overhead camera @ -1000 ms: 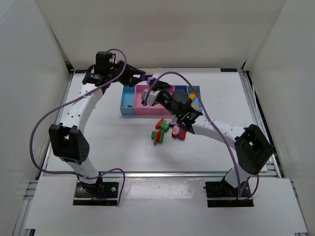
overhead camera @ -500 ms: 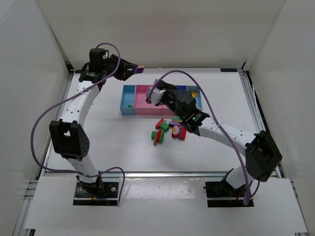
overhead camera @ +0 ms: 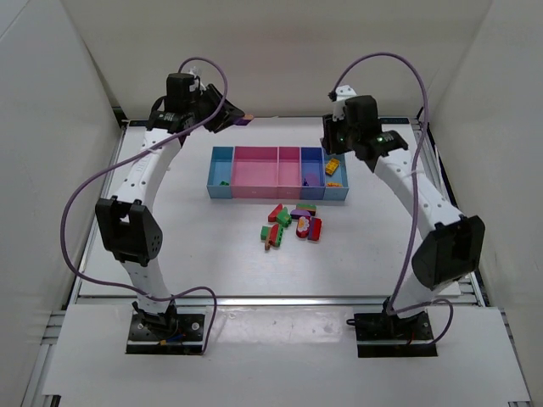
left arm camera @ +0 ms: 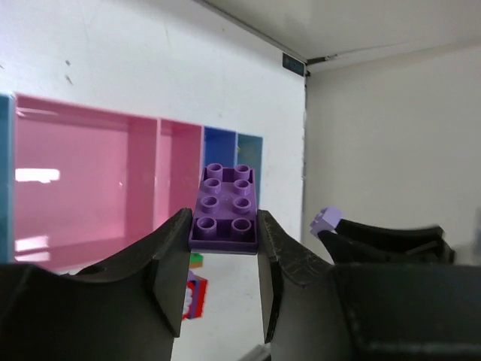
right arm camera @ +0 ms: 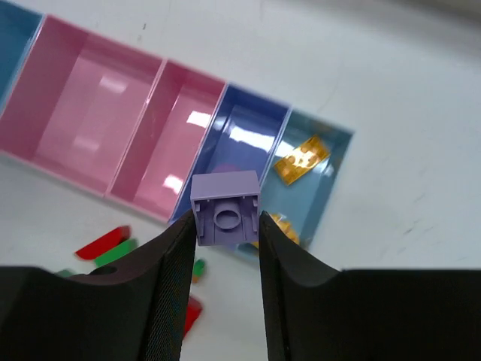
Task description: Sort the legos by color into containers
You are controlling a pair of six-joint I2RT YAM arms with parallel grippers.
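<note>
While the white table (overhead camera: 170, 229) spreads from the arm bases, loose legos (overhead camera: 293, 226) cluster just before the containers (overhead camera: 254, 194). White walls (overhead camera: 280, 59) rise beyond. The left gripper (left arm camera: 223, 239) clamps a purple brick (left arm camera: 224, 203) and the right gripper (right arm camera: 224, 233) pinches a lilac brick (right arm camera: 226, 207). One finger (right arm camera: 289, 286) half hides an orange piece (right arm camera: 272, 223).

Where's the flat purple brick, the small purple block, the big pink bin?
flat purple brick (left arm camera: 225, 207): left wrist view, studded top.
small purple block (right arm camera: 226, 208): right wrist view, hollow face.
big pink bin (right arm camera: 83, 105): right wrist view, bare floor.
</note>
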